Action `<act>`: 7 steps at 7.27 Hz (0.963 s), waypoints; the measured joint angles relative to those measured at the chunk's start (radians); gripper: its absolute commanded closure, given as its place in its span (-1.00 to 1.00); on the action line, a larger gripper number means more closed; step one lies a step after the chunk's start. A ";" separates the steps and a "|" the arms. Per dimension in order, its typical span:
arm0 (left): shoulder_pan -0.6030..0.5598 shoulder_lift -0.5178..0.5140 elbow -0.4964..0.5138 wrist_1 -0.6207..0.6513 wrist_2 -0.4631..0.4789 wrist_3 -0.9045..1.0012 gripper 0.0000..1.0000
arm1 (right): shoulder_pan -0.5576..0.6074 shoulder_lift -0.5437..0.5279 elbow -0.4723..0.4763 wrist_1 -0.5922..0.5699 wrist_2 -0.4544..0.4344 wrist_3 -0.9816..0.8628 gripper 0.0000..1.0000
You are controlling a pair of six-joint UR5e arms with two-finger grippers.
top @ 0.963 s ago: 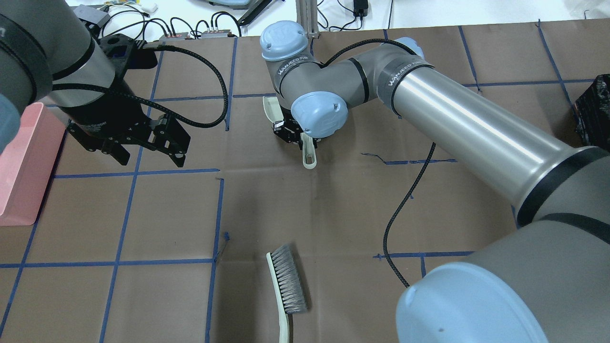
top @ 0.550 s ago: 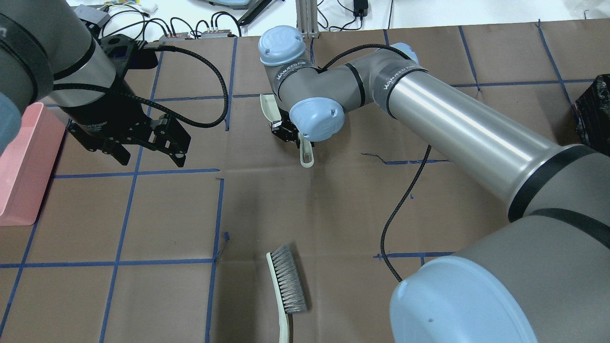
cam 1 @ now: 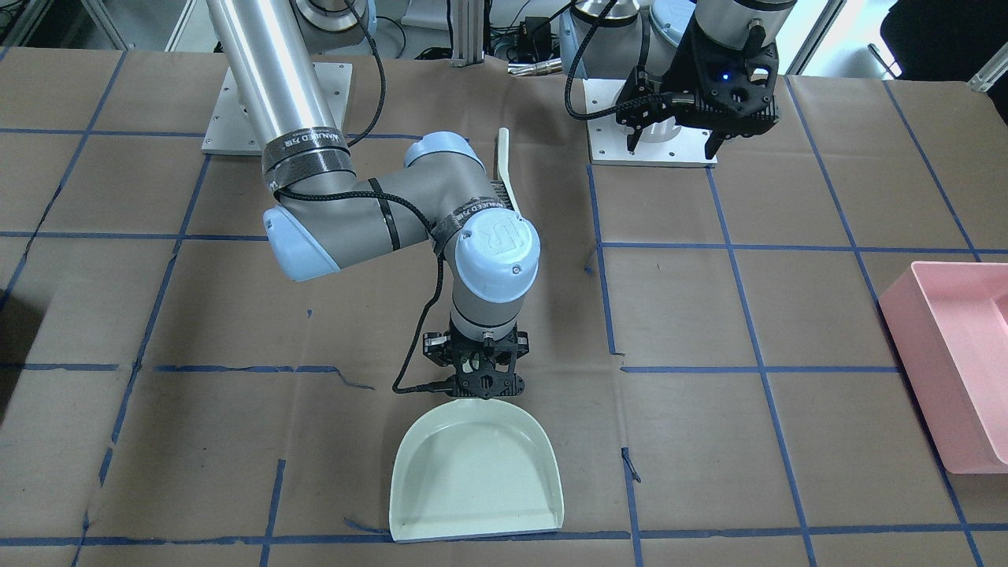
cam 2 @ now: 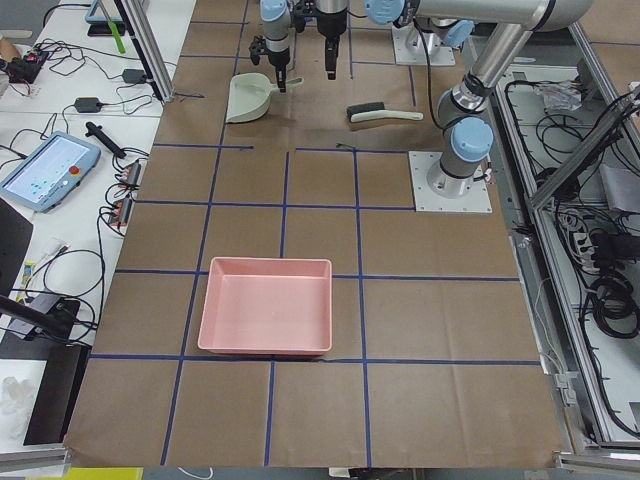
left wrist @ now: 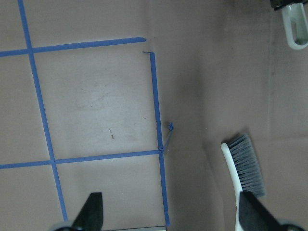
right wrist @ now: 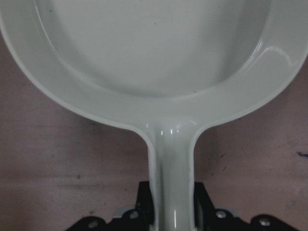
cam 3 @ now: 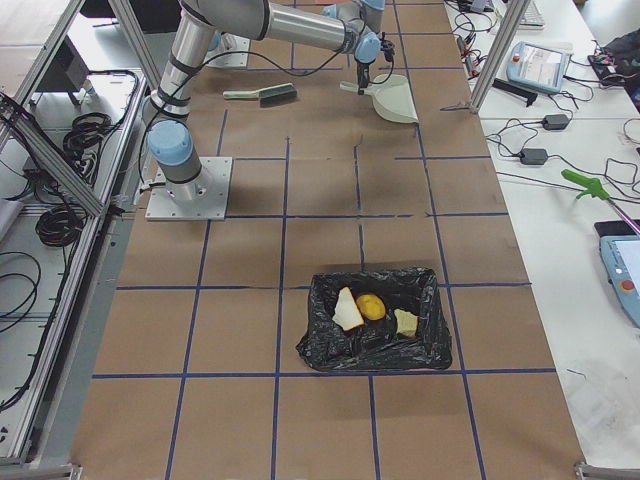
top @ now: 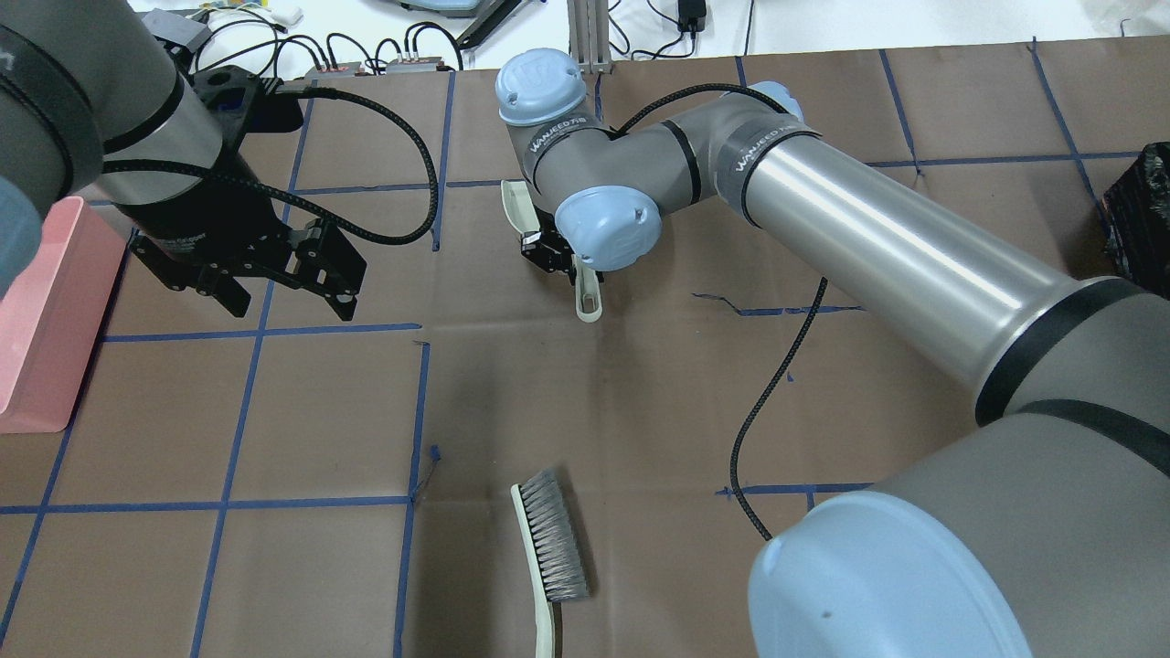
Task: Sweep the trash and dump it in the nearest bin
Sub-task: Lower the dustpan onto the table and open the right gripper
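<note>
**Trash in the black bin, pan empty**

The potato-like lump (cam 3: 370, 306) and two torn bread pieces (cam 3: 347, 310) lie together inside the black-lined bin (cam 3: 370, 352). The bin sits towards the table's (cam 1: 709, 315) end on the robot's right, well apart from both grippers (the right arm (top: 896, 247) is the nearer). Dumping looks done.

The dustpan (cam 1: 476, 472) is empty and is tilted, its handle held up off the table, mouth away from the robot. Its handle runs straight back into the right gripper (cam 1: 477, 379), whose jaws clamp it from both sides. Letting go there should let the handle end drop to the table.

The left gripper (top: 285, 297) hovers with jaws spread, holding nothing. The brush (top: 548, 546) lies apart, nearer the robot.

Tape bands (top: 768, 137) on the right arm read "WANJEED", and the joint cap (cam 1: 498, 236) bears "UR".
</note>
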State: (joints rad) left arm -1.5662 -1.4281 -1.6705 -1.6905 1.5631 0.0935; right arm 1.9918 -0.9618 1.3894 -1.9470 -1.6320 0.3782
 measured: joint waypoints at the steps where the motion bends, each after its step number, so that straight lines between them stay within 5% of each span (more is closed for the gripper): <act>1: 0.000 0.000 0.000 0.000 0.000 0.000 -0.99 | -0.001 0.002 -0.002 0.002 -0.001 -0.001 -1.00; 4: 0.000 -0.001 0.000 0.000 -0.001 -0.001 -0.99 | -0.008 -0.006 -0.010 0.015 0.006 -0.008 -1.00; 7: 0.000 -0.004 0.001 0.000 0.000 -0.001 -0.99 | -0.042 -0.103 -0.030 0.157 0.003 -0.021 -1.00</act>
State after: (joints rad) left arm -1.5662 -1.4322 -1.6692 -1.6904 1.5631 0.0921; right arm 1.9497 -1.0652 1.3596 -1.7901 -1.6294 0.3572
